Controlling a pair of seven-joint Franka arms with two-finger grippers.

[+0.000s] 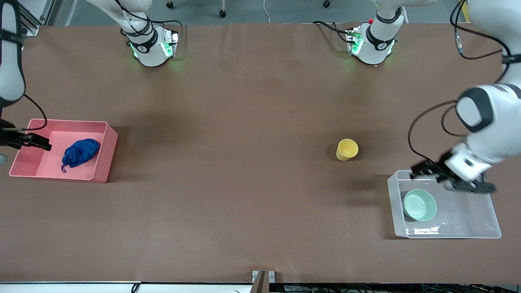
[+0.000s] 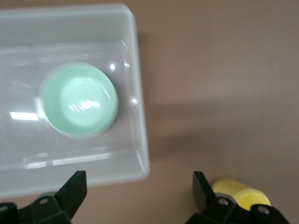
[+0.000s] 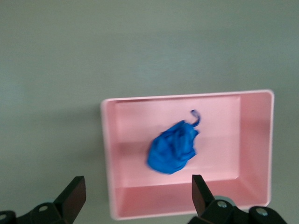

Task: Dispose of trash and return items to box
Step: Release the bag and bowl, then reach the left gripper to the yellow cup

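The deep-blue wad of trash (image 1: 80, 151) lies inside the pink bin (image 1: 106, 156); it also shows in the right wrist view (image 3: 173, 147). My right gripper (image 1: 30, 140) is open and empty over the bin's wall (image 3: 187, 201) at the right arm's end; in its own view (image 3: 139, 191) the fingers stand wide apart. The mint-green bowl (image 1: 420, 204) sits in the clear box (image 1: 392, 203). The yellow cup (image 1: 347, 149) stands on the table, apart from the box. My left gripper (image 1: 454, 179) is open and empty over the box's corner (image 2: 140, 116), between bowl (image 2: 78, 100) and cup (image 2: 240, 193).
The brown table (image 1: 244, 162) stretches between the pink bin and the clear box. Both arm bases stand along the table's edge farthest from the front camera.
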